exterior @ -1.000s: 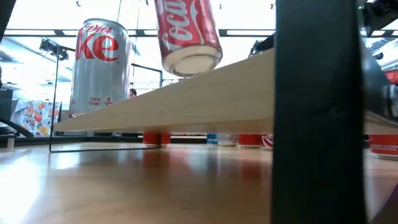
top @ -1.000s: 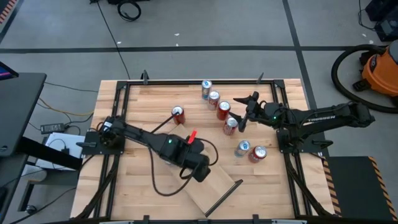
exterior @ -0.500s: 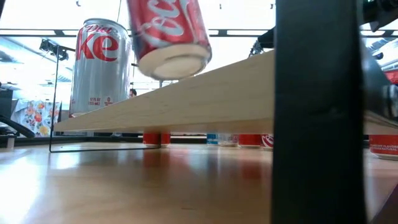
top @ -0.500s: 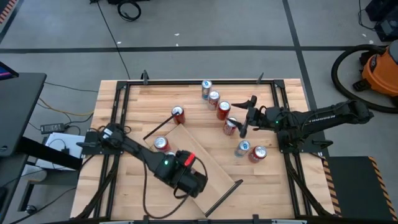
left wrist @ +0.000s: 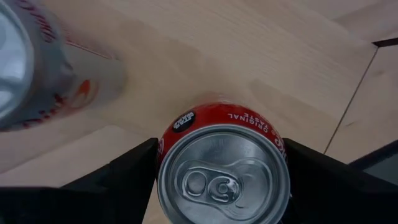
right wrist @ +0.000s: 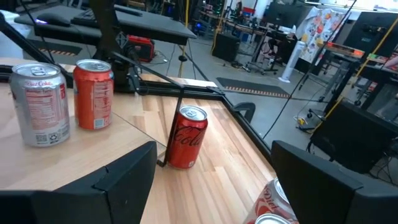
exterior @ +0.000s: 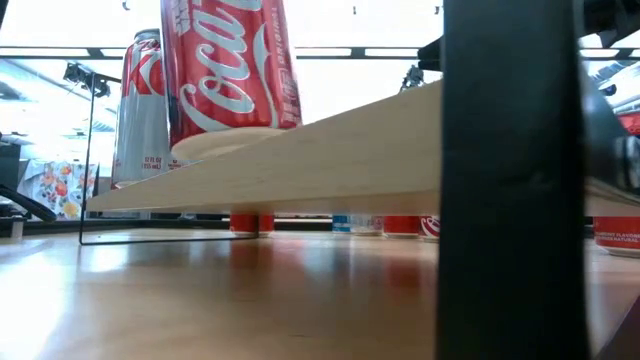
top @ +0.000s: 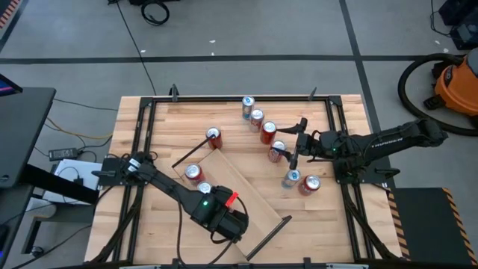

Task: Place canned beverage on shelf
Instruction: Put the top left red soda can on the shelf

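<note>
My left gripper (top: 224,219) points down over the shelf (top: 252,196), a pale plank lying slantwise, and is shut on a red Coca-Cola can (left wrist: 224,171). The gripper hides that can in the high view. In the low view the can (exterior: 228,70) stands upright with its base at the plank's top (exterior: 380,150). A silver Diet Coke can (exterior: 142,110) stands on the plank beside it, with another red can (top: 193,173) behind. My right gripper (top: 296,146) hangs open at the right, beside a row of cans, with nothing between its fingers. My left gripper pinches the red can's upper wall (left wrist: 165,143) between its two fingers (left wrist: 130,177), one on each side just under the rim. The fingers come from above, pointing steeply down. The can hangs upright with its base at the plank; I cannot tell whether it touches.
Several cans stand on the slatted table: one (top: 213,137) by the shelf's far rod, a slanting row (top: 256,117) at the back, two (top: 308,184) near the right arm's base. A black rod (top: 269,237) closes the shelf's near end. Black frame rails line the table's edges.
My left gripper has moved toward the table's near-left and down, rolling its wrist. The red can has gone from tilted above the plank to upright with its base at the plank, next to the Diet Coke can. My right gripper has swung slightly toward the near edge.
</note>
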You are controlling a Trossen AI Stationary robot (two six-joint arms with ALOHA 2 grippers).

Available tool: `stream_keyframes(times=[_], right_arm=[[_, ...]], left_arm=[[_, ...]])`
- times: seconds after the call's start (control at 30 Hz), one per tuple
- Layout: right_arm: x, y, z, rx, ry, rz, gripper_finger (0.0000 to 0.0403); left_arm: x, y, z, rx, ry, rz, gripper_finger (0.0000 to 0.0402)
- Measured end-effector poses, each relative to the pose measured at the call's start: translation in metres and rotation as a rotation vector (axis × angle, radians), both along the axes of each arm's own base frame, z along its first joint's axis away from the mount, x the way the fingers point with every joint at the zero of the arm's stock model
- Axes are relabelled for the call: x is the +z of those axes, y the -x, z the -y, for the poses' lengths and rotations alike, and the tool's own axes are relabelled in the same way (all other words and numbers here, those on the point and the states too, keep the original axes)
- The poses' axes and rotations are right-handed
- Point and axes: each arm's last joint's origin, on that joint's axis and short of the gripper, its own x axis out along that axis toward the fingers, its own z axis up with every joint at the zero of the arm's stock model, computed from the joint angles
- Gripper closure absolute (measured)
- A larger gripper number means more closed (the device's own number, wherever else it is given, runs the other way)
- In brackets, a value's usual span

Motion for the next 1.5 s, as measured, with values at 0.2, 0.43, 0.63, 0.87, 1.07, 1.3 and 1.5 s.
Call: stream_keyframes(times=[0.2,0.43,0.63,0.87,1.07,1.3,1.5], right_arm=[[0.000,0.000,-0.001,0.006,0.000,0.000,0.0076],[0.000,0.000,-0.001,0.005,0.000,0.000,0.0076],[0.000,0.000,-0.001,0.005,-0.002,0.000,0.0076],[0.000,0.000,-0.001,0.013,-0.004,0.000,0.0076],[0.000,0.000,-0.001,0.013,-0.005,0.000,0.0076],[0.000,0.000,-0.001,0.013,-0.005,0.000,0.0076],[0.000,0.000,-0.001,0.014,-0.005,-0.001,0.0076]], left_arm=[[-0.001,0.006,-0.004,0.001,-0.038,-0.063,0.0088],[-0.001,0.009,-0.006,-0.002,-0.056,-0.092,0.0088],[-0.001,0.010,-0.007,0.007,-0.082,-0.100,0.0088],[-0.001,0.012,-0.008,0.017,-0.093,-0.120,0.0088],[-0.001,0.014,-0.012,0.023,-0.117,-0.139,0.0088],[-0.001,0.011,-0.016,0.034,-0.127,-0.135,0.0088],[-0.001,0.011,-0.016,0.035,-0.119,-0.140,0.0088]])
